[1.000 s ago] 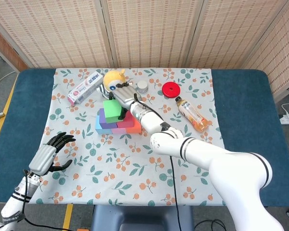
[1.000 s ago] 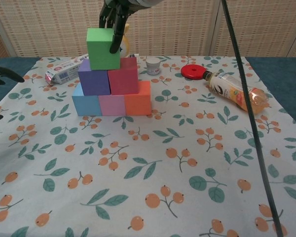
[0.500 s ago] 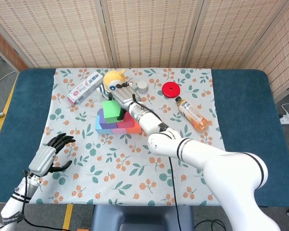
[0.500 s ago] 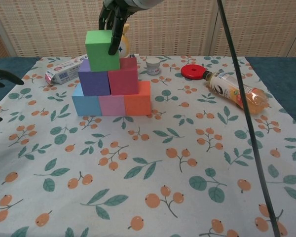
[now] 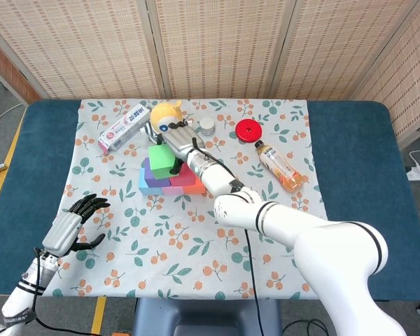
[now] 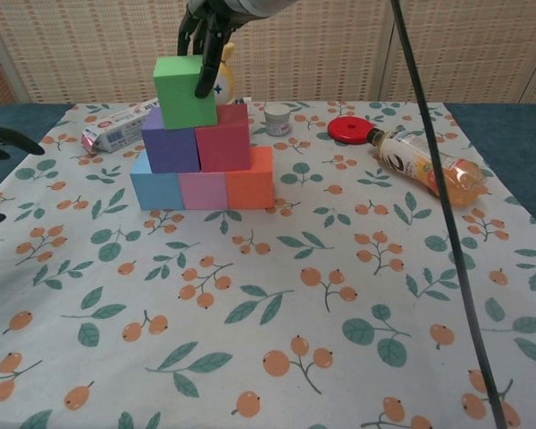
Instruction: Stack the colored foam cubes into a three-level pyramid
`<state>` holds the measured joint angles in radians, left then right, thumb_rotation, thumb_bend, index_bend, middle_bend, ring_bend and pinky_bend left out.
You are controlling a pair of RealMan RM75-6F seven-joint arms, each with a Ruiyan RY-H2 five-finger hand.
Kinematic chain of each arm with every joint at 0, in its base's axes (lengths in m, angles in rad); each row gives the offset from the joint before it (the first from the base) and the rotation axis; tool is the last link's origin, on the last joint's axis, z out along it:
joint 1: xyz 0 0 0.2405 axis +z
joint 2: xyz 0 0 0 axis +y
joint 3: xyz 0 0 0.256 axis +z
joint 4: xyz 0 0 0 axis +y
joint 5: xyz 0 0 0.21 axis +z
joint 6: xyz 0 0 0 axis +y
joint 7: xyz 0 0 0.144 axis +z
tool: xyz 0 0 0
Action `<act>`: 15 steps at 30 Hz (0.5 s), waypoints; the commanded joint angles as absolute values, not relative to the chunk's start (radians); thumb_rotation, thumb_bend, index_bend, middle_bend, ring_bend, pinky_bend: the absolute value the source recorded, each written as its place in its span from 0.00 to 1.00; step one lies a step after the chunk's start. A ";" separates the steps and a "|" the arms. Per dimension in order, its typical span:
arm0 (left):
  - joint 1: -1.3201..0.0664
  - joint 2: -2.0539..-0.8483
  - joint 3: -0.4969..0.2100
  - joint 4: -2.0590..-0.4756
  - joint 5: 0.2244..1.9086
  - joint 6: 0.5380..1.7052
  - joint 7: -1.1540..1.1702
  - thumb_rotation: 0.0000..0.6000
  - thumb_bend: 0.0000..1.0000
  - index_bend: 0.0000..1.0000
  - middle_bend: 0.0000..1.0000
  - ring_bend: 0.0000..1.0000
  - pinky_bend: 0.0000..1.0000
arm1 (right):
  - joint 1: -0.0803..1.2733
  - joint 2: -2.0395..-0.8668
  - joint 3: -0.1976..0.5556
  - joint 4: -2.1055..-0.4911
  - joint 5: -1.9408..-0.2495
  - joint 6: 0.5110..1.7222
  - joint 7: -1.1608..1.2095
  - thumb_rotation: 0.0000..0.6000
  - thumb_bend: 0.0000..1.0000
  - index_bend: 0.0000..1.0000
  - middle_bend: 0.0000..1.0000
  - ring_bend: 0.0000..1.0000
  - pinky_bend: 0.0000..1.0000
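Observation:
Five foam cubes stand stacked on the floral cloth: light blue (image 6: 156, 189), pink (image 6: 203, 189) and orange (image 6: 249, 178) below, purple (image 6: 171, 149) and crimson (image 6: 223, 143) above. A green cube (image 6: 186, 92) (image 5: 161, 159) sits on top, shifted left so it lies mostly over the purple one. My right hand (image 6: 205, 27) (image 5: 179, 138) reaches from behind and grips the green cube, with the thumb on its front face and the other fingers (image 6: 203, 76) behind it. My left hand (image 5: 70, 227) hovers open near the table's front left, far from the stack; only its fingertips (image 6: 0, 136) show in the chest view.
Behind the stack lie a toothpaste box (image 5: 124, 127), a yellow toy (image 5: 166, 112) and a small white jar (image 6: 277, 119). A red lid (image 6: 347, 130) and a bottle on its side (image 6: 429, 165) sit to the right. A black cable (image 6: 438, 206) crosses the chest view.
The green cube has shifted slightly to the left on top of the second level, with my right hand still on it. The left hand has not moved.

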<state>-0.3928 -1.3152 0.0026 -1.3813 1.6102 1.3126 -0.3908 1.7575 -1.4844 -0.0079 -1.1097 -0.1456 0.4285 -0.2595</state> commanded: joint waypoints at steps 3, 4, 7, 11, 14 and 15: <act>-0.392 -1.316 0.003 -1.381 1.611 1.315 -0.390 1.00 0.32 0.22 0.15 0.07 0.14 | 1.757 -1.482 -0.004 -1.112 -0.143 0.431 -0.257 1.00 0.07 0.35 0.28 0.01 0.00; -0.392 -1.316 0.003 -1.380 1.611 1.315 -0.390 1.00 0.32 0.22 0.15 0.07 0.14 | 1.757 -1.482 -0.003 -1.113 -0.141 0.433 -0.256 1.00 0.07 0.35 0.28 0.01 0.00; -0.391 -1.316 0.003 -1.379 1.610 1.316 -0.392 1.00 0.32 0.22 0.15 0.07 0.14 | 1.759 -1.481 -0.003 -1.113 -0.132 0.437 -0.257 1.00 0.07 0.35 0.28 0.01 0.00; -0.391 -1.319 0.003 -1.376 1.611 1.317 -0.395 1.00 0.32 0.22 0.15 0.07 0.14 | 1.760 -1.484 -0.005 -1.113 -0.121 0.449 -0.262 1.00 0.07 0.37 0.28 0.01 0.00; -0.391 -1.320 0.004 -1.373 1.612 1.318 -0.397 1.00 0.32 0.22 0.15 0.07 0.14 | 1.761 -1.485 -0.003 -1.114 -0.108 0.459 -0.266 1.00 0.07 0.37 0.28 0.01 0.00; -0.391 -1.320 0.004 -1.372 1.613 1.319 -0.398 1.00 0.32 0.22 0.15 0.07 0.14 | 1.761 -1.485 -0.001 -1.114 -0.101 0.462 -0.267 1.00 0.07 0.37 0.28 0.01 0.00</act>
<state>-0.3908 -1.3203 0.0038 -1.3723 1.6126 1.3190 -0.3977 1.7609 -1.4851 -0.0025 -1.1137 -0.1048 0.4595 -0.2658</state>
